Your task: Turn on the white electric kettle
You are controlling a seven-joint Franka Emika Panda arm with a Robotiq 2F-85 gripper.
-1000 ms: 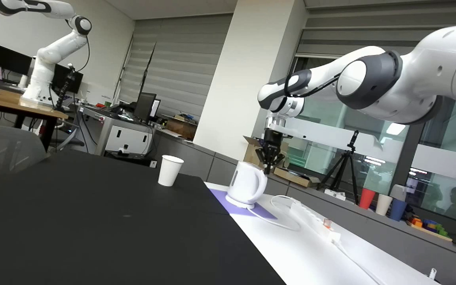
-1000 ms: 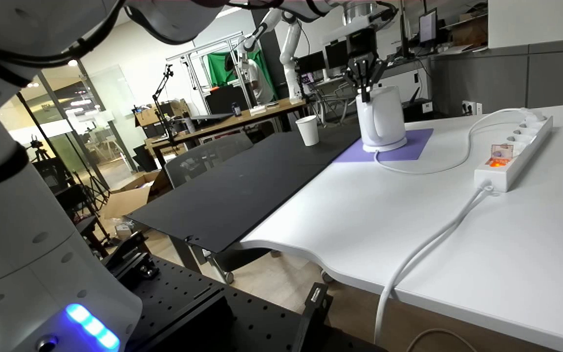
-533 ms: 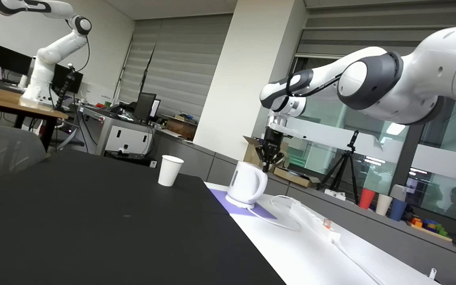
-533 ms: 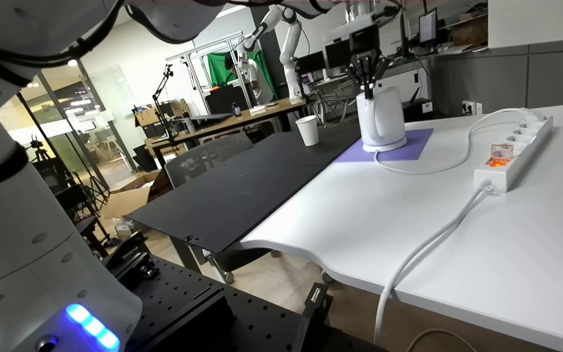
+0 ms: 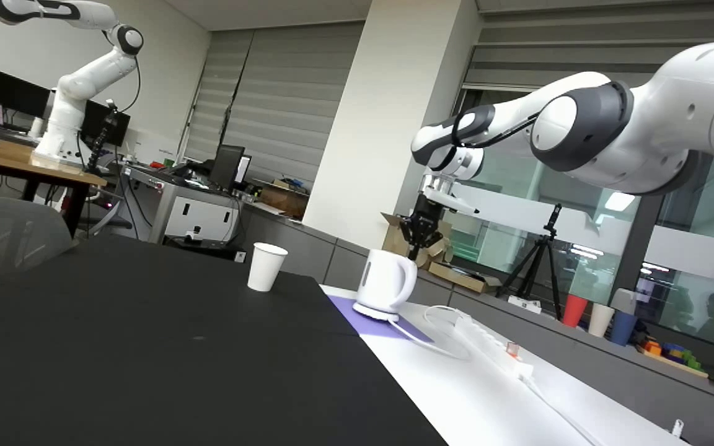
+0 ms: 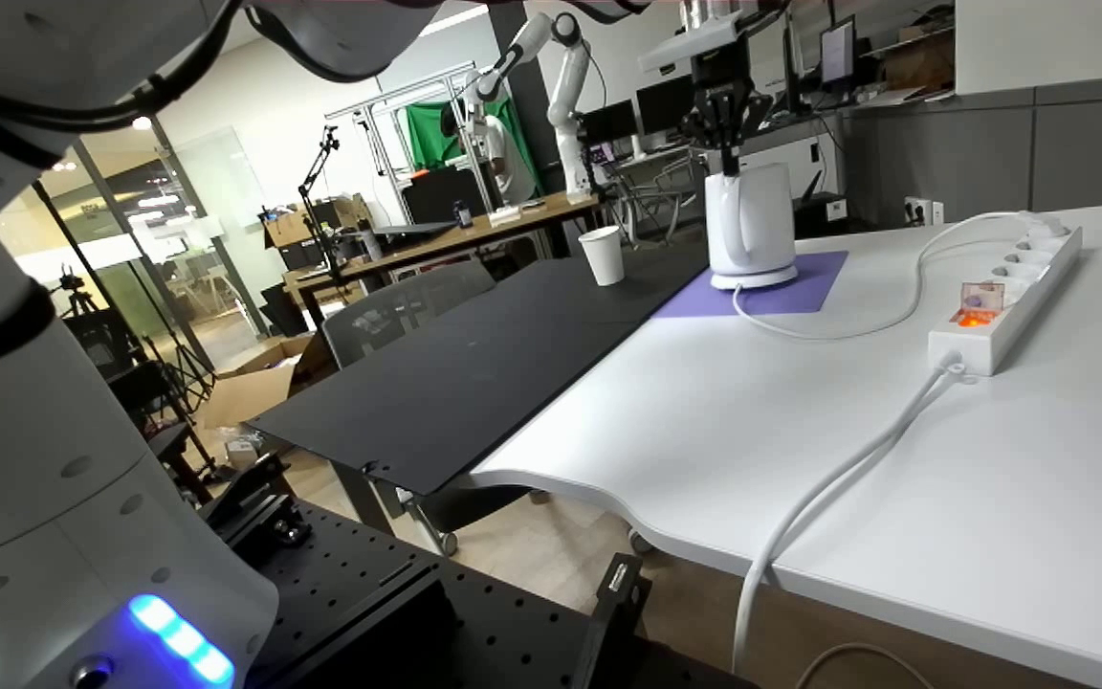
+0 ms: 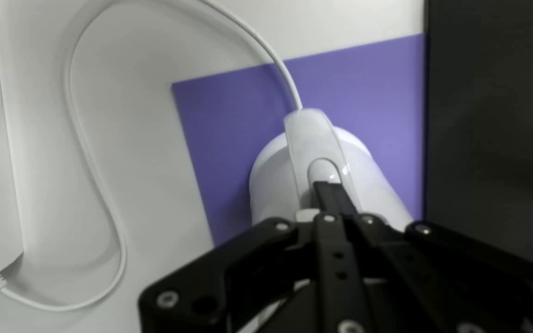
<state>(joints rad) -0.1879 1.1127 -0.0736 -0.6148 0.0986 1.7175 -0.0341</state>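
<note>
The white electric kettle stands at the table edge on a purple sheet, seen in both exterior views (image 5: 382, 282) (image 6: 769, 222) and from above in the wrist view (image 7: 273, 185). It looks slightly tilted on its round base. Its handle top carries a rounded white tab (image 7: 323, 170). My gripper (image 7: 332, 185) points down with its two fingers together and nothing between them. The fingertips overlap the tab in the wrist view and meet the handle top in both exterior views (image 5: 413, 254) (image 6: 730, 168). The gripper hides most of the kettle lid.
The purple sheet (image 6: 824, 277) lies on the white table (image 6: 704, 411). A white cord runs from the kettle to a power strip (image 6: 1015, 297) with a lit orange switch. A white paper cup (image 5: 266, 267) stands on the black surface (image 5: 177, 347) beside it.
My gripper has moved slightly, up in one exterior picture and rightward and up in another, staying at the handle top. The kettle and base have shifted and tilted a little.
</note>
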